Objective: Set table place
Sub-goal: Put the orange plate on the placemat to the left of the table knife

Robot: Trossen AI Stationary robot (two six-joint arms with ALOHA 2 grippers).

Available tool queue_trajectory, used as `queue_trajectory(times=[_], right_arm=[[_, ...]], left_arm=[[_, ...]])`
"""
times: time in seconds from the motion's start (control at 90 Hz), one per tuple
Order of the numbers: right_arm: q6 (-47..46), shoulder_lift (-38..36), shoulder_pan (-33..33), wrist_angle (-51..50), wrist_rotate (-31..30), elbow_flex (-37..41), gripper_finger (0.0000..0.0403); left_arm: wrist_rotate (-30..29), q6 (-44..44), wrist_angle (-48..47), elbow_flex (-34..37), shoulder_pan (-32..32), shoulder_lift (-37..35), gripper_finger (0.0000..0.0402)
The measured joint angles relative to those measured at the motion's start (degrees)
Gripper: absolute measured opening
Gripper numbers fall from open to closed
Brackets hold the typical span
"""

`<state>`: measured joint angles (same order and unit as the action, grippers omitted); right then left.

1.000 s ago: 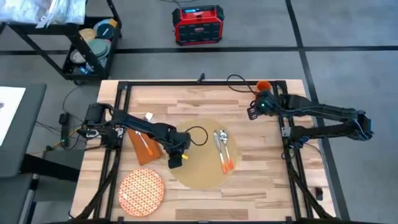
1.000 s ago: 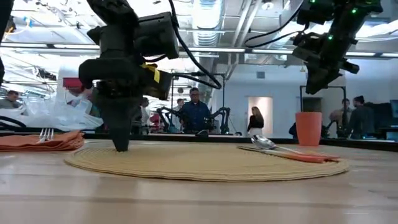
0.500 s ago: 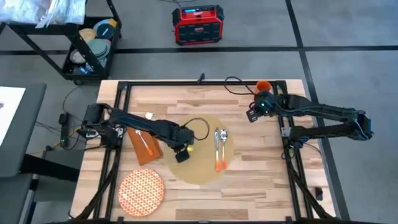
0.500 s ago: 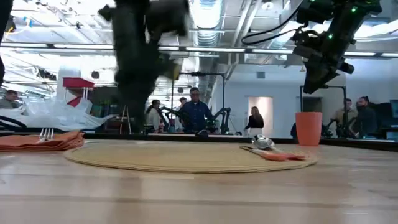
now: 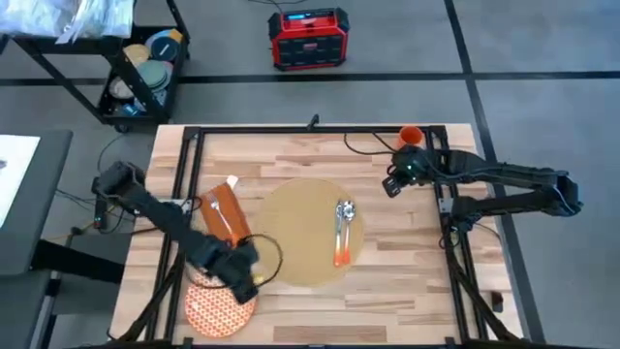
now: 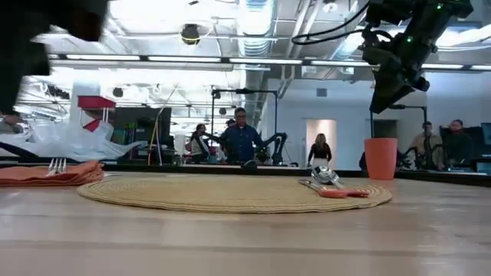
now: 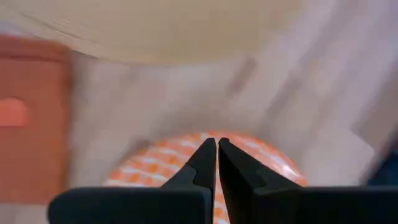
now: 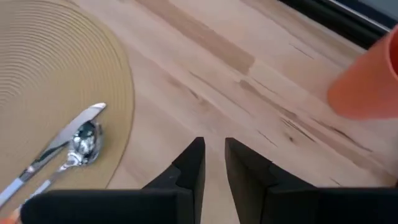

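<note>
While your left gripper [image 7: 216, 144] hangs over the near-left corner of the table [image 5: 407, 271], its fingers pressed almost together and holding nothing, the orange-patterned plate [image 5: 215, 301] lies directly under it, the fingertips pointing at the plate's far rim in the left wrist view. Just beyond the plate, the rust-orange napkin [image 5: 225, 215] lies flat on the wood with a fork [image 6: 56, 164] on top, touching neither the plate nor the mat as far as the overhead view shows. To the napkin's right you have the round woven placemat [image 5: 295, 228] at mid-table, bare except along its right edge, where the knife [image 8: 53, 148] and spoon [image 8: 79, 142] lie side by side, orange handles toward the near edge and steel ends pointing away. Farther back and to the right, your right gripper [image 8: 213, 163] hovers above bare wood between the mat and the far-right corner, its fingers parted by a narrow gap and empty. The small orange cup [image 5: 410, 135] stands upright just beyond that gripper, near the far edge, well apart from the mat. Past the table, people [image 6: 240, 140] stand in the room, and a red box [image 5: 308, 39] sits on the floor.
</note>
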<state>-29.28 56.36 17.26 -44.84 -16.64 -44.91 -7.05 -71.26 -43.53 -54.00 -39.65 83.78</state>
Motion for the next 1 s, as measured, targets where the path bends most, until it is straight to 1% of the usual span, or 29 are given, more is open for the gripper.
queue_trajectory(times=[0.111,0.178,0.267,0.333,0.4,0.467,0.533,0.644,0.711,0.8,0.867,1.0], right_arm=[[-0.14,0.00,-0.47,1.44,0.00,0.00,0.0052],[-0.26,0.00,-0.47,1.67,0.00,0.00,0.0052],[-0.67,0.00,-0.45,1.64,0.02,0.00,0.0052],[-0.71,0.00,-0.46,1.57,0.05,0.00,0.0052],[-1.59,0.00,-0.56,1.53,0.77,0.00,0.0052],[-2.40,0.00,-0.93,1.48,1.14,0.00,0.0052],[-2.38,-0.02,-1.75,1.46,1.42,0.00,0.0052],[-2.36,0.00,-3.15,1.44,1.42,0.00,0.0052],[-2.36,0.00,-3.65,1.46,1.42,0.00,0.0052],[-2.36,0.00,-4.25,1.44,1.38,0.00,0.0052],[-2.34,0.00,-4.44,1.42,1.37,0.00,0.0052],[-2.19,0.00,-4.44,1.41,1.36,0.00,0.0052]], left_arm=[[0.41,-6.87,6.65,6.33,-4.94,-5.86,0.0000],[-1.59,-13.79,9.43,10.97,-8.75,-10.50,0.0000],[-3.32,-23.92,12.87,16.76,-13.07,-14.78,0.0000],[-2.43,-29.32,16.50,20.08,-15.60,-16.58,0.0000],[-0.39,-33.19,19.29,22.21,-17.05,-16.47,0.0000],[1.00,-35.67,19.71,23.07,-17.60,-15.80,0.0000],[1.03,-37.56,19.99,23.17,-17.65,-14.69,0.0000],[2.99,-41.69,17.04,23.21,-17.62,-11.82,0.0000],[2.25,-43.75,16.81,23.19,-17.62,-11.57,0.0000],[-0.81,-44.82,15.05,22.62,-17.78,-12.89,0.0000],[-0.93,-46.28,13.97,21.90,-17.78,-13.92,0.0000],[2.72,-47.94,13.77,21.88,-18.10,-12.80,0.0000]])
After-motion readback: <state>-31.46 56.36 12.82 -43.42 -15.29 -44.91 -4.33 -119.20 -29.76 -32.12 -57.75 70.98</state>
